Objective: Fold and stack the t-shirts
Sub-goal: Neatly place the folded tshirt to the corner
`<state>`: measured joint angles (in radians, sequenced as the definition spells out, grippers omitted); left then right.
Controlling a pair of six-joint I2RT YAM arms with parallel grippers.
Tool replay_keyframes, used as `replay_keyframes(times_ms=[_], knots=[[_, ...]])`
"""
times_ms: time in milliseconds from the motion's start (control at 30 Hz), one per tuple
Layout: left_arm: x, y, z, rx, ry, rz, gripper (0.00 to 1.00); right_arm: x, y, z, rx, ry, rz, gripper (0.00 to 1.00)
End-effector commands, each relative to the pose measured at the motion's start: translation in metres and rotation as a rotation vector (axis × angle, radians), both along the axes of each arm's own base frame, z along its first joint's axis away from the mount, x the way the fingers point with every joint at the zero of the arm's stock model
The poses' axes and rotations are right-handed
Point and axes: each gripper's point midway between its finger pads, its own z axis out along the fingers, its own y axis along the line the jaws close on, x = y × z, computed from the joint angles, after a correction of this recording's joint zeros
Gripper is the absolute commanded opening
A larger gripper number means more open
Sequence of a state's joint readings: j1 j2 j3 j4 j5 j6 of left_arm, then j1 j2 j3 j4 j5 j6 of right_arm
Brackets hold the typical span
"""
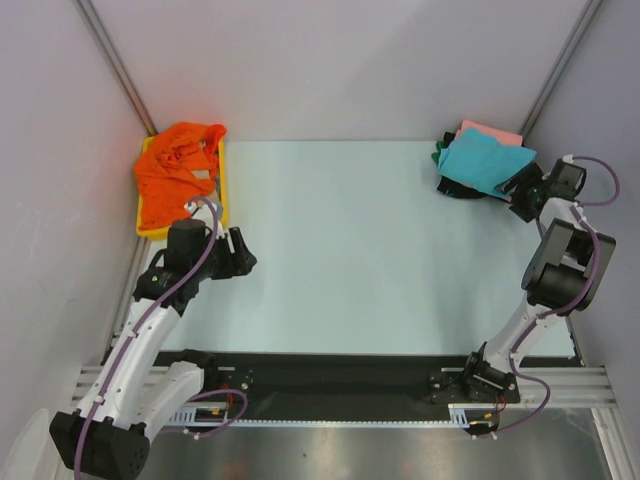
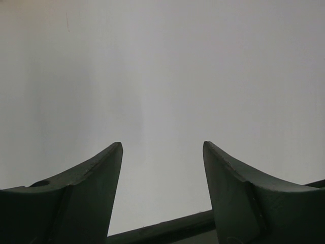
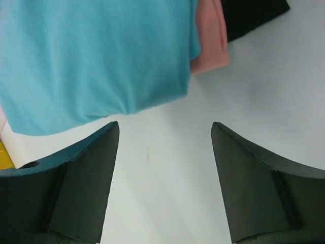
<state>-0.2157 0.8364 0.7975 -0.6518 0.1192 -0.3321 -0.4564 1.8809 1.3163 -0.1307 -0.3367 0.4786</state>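
The orange t-shirt point(image 1: 178, 165) lies crumpled in the yellow tray point(image 1: 150, 230), behind the left gripper point(image 2: 162, 147). Its jaws stand wide and empty, with bare table point(image 1: 350, 250) ahead. The right gripper point(image 3: 165, 124) is likewise spread wide and holds nothing. The folded turquoise t-shirt point(image 3: 96, 61) has its edge just ahead of the left finger. It lies on a salmon pink t-shirt point(image 3: 210, 35) and what seems a black t-shirt point(image 3: 254, 15).

The pale bench point(image 1: 350, 240) carries a yellow tray point(image 1: 223, 200) at its far left corner, heaped with an orange t-shirt point(image 1: 175, 165). At the far right corner lies a stack of t-shirts point(image 1: 478, 165), with a turquoise t-shirt point(image 1: 485, 160) on top and a black t-shirt point(image 1: 455, 188) at its base.
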Motion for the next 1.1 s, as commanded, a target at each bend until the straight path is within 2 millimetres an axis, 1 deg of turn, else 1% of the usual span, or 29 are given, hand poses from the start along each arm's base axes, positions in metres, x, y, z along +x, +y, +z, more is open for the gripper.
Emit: replay_keyframes(times_ms=[0, 67, 200, 233, 333, 433, 467, 567, 600, 633, 733, 767, 867, 1033, 1067], knots=[[0.004, -0.002, 0.007, -0.016, -0.041, -0.006, 0.70, 0.034, -0.004, 0.031, -0.013, -0.143, 0.029, 0.76], [0.004, -0.002, 0.006, -0.016, -0.034, -0.005, 0.70, 0.042, -0.006, 0.028, -0.017, -0.136, 0.034, 0.74], [0.005, -0.002, 0.005, -0.012, -0.031, -0.003, 0.70, 0.051, -0.006, 0.019, -0.016, -0.121, 0.050, 0.68], [0.005, -0.002, 0.005, -0.011, -0.029, -0.002, 0.70, 0.051, -0.007, 0.017, -0.026, -0.111, 0.054, 0.68], [0.005, -0.002, 0.004, -0.012, -0.028, -0.003, 0.70, 0.054, -0.005, 0.014, -0.023, -0.111, 0.067, 0.61], [0.006, -0.002, 0.003, -0.011, -0.020, -0.004, 0.70, 0.054, -0.002, 0.012, -0.017, -0.112, 0.083, 0.43], [0.006, -0.002, 0.002, -0.010, -0.017, -0.007, 0.70, 0.054, -0.001, 0.012, -0.016, -0.113, 0.084, 0.26], [0.006, -0.002, 0.002, -0.011, -0.015, -0.004, 0.70, 0.051, 0.000, 0.019, -0.028, -0.126, 0.098, 0.06], [0.006, -0.002, 0.002, -0.011, -0.017, -0.003, 0.70, 0.049, -0.003, 0.020, -0.048, -0.115, 0.082, 0.04], [0.006, -0.002, 0.002, -0.012, -0.018, -0.004, 0.70, 0.047, -0.007, 0.030, -0.071, -0.121, 0.067, 0.03], [0.006, -0.002, 0.002, -0.011, -0.020, -0.005, 0.70, 0.038, -0.024, 0.041, -0.148, -0.100, 0.014, 0.01], [0.006, -0.002, 0.002, -0.012, -0.018, -0.006, 0.70, 0.035, -0.028, 0.050, -0.161, -0.106, 0.004, 0.00], [0.006, -0.003, 0.002, -0.013, -0.016, -0.009, 0.70, 0.032, -0.038, 0.058, -0.173, -0.110, -0.020, 0.00], [0.006, -0.002, 0.002, -0.010, -0.017, -0.005, 0.70, 0.031, -0.050, 0.063, -0.183, -0.111, -0.045, 0.00], [0.006, -0.002, 0.002, -0.011, -0.017, -0.006, 0.70, 0.029, -0.055, 0.062, -0.192, -0.102, -0.062, 0.00]])
